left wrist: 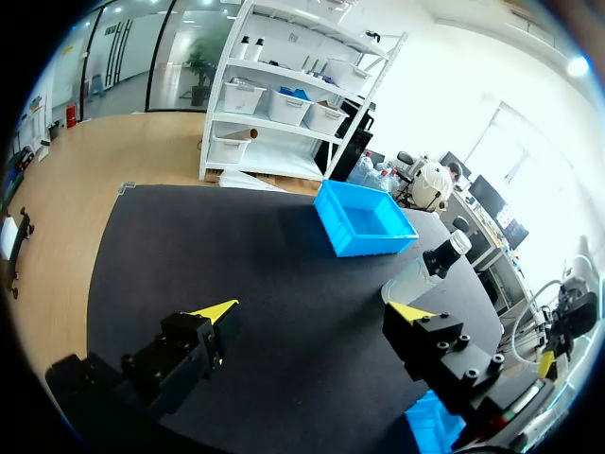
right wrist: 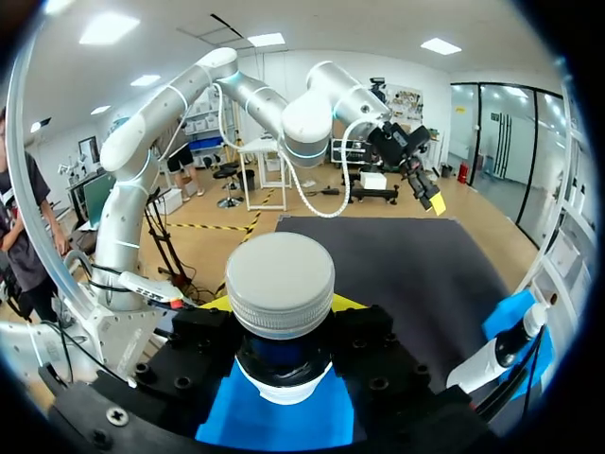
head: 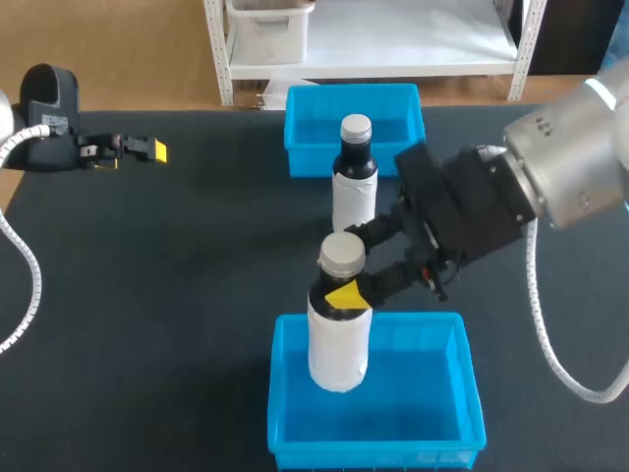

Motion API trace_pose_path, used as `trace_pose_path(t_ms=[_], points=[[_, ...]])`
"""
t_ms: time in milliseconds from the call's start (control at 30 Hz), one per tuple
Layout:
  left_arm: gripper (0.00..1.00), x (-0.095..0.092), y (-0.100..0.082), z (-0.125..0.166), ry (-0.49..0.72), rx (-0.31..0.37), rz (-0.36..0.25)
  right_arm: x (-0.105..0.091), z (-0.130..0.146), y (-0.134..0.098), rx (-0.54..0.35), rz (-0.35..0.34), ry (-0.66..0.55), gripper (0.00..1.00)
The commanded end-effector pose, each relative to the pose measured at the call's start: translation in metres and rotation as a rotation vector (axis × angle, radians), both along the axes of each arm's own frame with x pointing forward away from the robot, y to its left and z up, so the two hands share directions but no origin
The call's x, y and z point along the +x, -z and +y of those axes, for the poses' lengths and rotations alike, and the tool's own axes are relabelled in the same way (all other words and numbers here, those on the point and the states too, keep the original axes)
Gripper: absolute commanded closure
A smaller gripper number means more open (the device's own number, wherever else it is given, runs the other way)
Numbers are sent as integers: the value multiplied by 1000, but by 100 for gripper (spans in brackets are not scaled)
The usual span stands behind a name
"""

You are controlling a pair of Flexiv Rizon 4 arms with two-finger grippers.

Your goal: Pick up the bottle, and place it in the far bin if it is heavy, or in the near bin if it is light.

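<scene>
clamping the bottle (head: pixel 339 329), right hand (head: pixel 346 278) sits above near bin (head: pixel 464 393); left hand (head: pixel 149 150) spread wide.

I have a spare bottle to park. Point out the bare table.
Bare table runs wide between the left gripper and the near bin. Crowded: the middle, where the right gripper holds a bottle at the near bin, close to the standing bottle and far bin.

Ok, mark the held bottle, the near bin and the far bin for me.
held bottle (head: pixel 339 349), head view, white label.
near bin (head: pixel 423 319), head view, far rim.
far bin (head: pixel 307 160), head view, front wall.
</scene>
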State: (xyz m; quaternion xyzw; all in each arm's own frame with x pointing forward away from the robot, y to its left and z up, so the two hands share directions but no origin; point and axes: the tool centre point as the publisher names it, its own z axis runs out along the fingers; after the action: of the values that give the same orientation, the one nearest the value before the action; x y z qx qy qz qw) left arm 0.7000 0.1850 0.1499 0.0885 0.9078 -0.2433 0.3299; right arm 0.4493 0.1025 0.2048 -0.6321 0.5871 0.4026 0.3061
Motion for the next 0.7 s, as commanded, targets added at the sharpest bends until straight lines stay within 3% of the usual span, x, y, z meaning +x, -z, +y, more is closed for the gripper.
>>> trace_pose_path(t_ms=[33, 700], points=[[0, 0, 0, 0, 0, 0, 0, 4, 5, 12, 12, 15, -15, 100], [0, 0, 0, 0, 0, 0, 0, 10, 16, 47, 1, 56, -59, 100]])
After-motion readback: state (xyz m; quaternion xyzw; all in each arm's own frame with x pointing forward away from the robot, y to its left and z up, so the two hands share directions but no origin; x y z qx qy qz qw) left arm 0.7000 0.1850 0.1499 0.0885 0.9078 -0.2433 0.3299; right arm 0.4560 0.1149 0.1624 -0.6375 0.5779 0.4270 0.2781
